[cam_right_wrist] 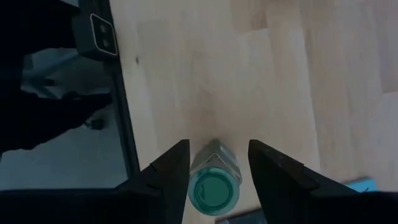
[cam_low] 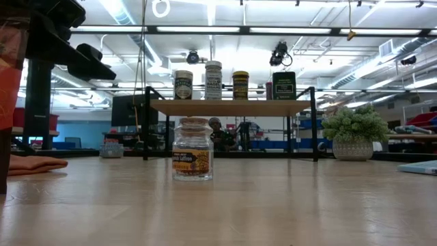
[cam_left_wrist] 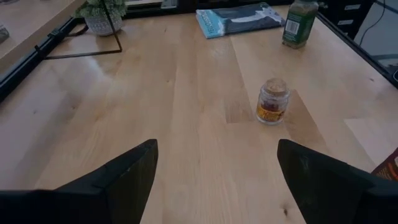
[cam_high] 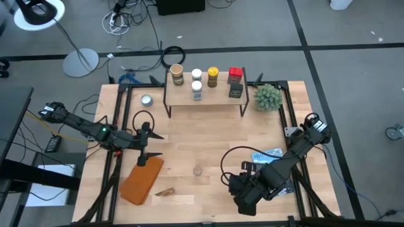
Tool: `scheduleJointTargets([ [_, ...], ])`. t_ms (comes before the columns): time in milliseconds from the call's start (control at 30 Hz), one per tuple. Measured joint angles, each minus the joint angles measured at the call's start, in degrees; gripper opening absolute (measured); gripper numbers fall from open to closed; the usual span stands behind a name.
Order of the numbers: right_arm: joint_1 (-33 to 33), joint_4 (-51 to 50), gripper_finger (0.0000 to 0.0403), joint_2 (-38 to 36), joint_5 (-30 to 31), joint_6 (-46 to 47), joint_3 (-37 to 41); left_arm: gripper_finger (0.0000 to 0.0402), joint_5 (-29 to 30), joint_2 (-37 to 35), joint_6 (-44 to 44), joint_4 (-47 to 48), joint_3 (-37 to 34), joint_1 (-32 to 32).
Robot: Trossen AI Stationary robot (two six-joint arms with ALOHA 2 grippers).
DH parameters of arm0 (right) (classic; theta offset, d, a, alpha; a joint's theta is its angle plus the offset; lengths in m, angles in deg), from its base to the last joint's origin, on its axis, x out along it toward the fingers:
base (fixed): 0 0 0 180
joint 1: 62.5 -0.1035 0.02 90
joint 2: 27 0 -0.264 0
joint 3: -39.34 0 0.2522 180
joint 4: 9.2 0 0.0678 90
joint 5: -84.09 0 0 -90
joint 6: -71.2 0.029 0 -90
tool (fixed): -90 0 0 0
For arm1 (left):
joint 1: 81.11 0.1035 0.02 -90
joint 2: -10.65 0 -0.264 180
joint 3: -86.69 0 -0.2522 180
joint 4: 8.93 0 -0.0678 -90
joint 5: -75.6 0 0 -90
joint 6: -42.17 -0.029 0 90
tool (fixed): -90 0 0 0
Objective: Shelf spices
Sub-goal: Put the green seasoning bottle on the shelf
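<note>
The shelf (cam_high: 205, 94) stands at the table's far edge with several spices (cam_high: 213, 77) on its wooden top. A small cork-topped jar (cam_high: 197, 170) stands alone on the table's middle, resting on its base (cam_low: 192, 176). My right gripper (cam_right_wrist: 217, 146), near the table's near right edge, points steeply down and is part open above a clear jar with a green top (cam_right_wrist: 214, 193). That jar also shows in the left wrist view (cam_left_wrist: 300, 23). My left gripper (cam_high: 153, 144) hangs open over the table's left side, with nothing between its fingers (cam_left_wrist: 124, 180). My right gripper has the green-topped jar below its two fingers (cam_right_wrist: 174, 168), which are not around the glass body (cam_right_wrist: 195, 167). The fingers come from above, slanting down. The jar is upright, top toward the wrist. Its base touches the table.
An orange cloth (cam_high: 142, 180) and a small brown piece (cam_high: 165, 192) lie at the near left. A blue packet (cam_high: 270, 155) lies on the right. A spiky plant ball (cam_high: 267, 96) sits right of the shelf, a round silver tin (cam_high: 146, 99) left of it.
</note>
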Motion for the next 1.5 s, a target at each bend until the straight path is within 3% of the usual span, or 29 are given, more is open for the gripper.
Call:
scheduleJointTargets([
  [400,0.0,0.11,0.0167,0.0,-1.32,1.0,0.0,0.0335,-1.64,0.0,1.92,0.13,-0.01,-0.07],
  [700,-0.09,-5.02,0.0214,0.0,2.39,9.81,0.0,0.0335,-1.68,0.01,1.86,0.13,0.0,-0.07],
  [867,-0.63,-4.99,0.0231,0.0,2.66,6.13,0.0,0.0335,-1.84,0.01,1.86,0.13,-0.02,-0.07],
  [1300,-0.74,-1.58,0.023,0.0,2.77,-2.27,0.0,0.0335,-1.83,0.01,1.77,0.15,-0.02,-0.07],
  [1500,-0.74,-1.22,0.0254,0.0,2.78,-2.08,0.0,0.0335,-1.81,0.01,1.77,0.15,-0.02,-0.07],
])
